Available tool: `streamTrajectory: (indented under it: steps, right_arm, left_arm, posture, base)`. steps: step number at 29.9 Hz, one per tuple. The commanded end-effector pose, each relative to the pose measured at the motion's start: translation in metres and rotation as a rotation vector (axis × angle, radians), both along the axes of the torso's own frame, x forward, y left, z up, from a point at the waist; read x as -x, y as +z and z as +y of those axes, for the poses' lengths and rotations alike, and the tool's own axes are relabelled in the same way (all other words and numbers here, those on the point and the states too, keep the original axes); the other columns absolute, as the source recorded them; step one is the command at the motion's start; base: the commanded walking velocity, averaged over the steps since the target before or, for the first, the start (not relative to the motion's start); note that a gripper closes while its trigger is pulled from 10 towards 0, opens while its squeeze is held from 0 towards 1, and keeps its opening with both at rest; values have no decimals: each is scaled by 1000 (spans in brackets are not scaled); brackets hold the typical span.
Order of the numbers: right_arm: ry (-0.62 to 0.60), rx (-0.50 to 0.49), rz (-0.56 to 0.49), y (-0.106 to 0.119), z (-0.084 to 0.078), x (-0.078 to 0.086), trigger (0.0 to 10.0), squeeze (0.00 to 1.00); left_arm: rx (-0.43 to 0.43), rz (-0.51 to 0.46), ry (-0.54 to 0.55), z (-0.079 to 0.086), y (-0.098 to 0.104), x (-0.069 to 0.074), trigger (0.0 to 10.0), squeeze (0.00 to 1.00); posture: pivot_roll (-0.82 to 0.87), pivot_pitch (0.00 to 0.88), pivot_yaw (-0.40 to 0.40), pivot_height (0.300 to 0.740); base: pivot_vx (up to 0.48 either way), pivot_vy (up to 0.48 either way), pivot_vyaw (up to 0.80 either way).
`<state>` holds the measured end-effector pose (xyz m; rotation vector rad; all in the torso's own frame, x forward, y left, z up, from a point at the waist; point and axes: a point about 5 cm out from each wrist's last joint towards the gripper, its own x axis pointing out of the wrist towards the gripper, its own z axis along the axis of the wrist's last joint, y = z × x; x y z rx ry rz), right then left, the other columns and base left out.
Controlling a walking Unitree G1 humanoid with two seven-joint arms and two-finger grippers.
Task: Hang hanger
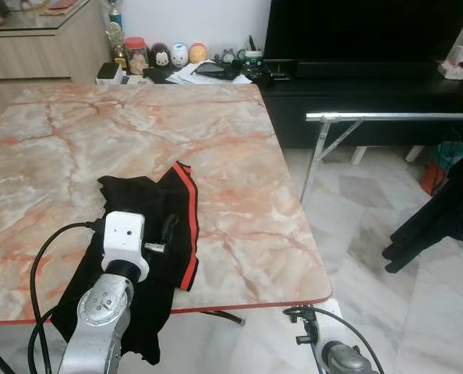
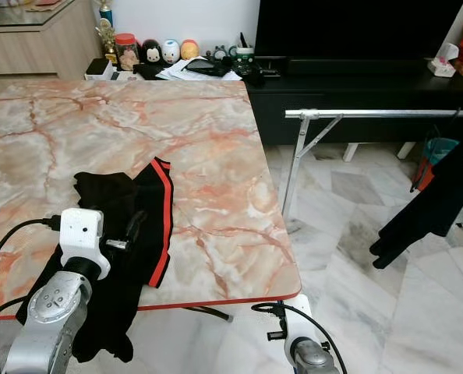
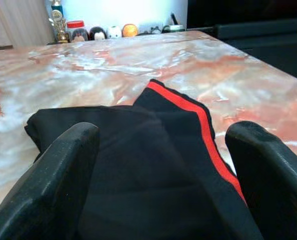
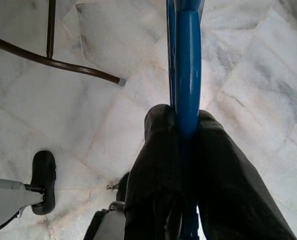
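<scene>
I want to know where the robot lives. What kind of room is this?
Probably a home living room: a large black television on a low black cabinet, a pink marble-patterned table, and small round toy figures against the wall.

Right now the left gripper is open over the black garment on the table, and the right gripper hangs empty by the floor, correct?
Not quite. The right gripper is not empty: the right wrist view shows it shut on a blue hanger. The left gripper is open over the black garment on the table.
</scene>
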<state>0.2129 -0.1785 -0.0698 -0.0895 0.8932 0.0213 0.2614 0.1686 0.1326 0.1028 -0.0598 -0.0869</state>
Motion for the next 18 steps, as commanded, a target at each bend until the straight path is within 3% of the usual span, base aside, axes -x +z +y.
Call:
streamTrajectory:
  steps: [1,8,18]
  right_arm:
    - [-9,-3,-8,0,-1,0,10000,0]
    - [-13,-1,-10,0,-1,0,10000,0]
    - [-10,1,-5,0,-1,1,10000,0]
  left_arm:
    - [-15,0,-1,0,-2,-1,10000,0]
    - [-6,-22,-18,-4,0,-1,10000,0]
    - [-6,-13,-49,-11,-4,0,10000,0]
  posture:
    - [92,0,-48,740]
    - [85,0,-43,740]
    - [83,0,-43,740]
  base:
    - [0,0,0]
    - [0,0,0]
    - [-277,0,0]
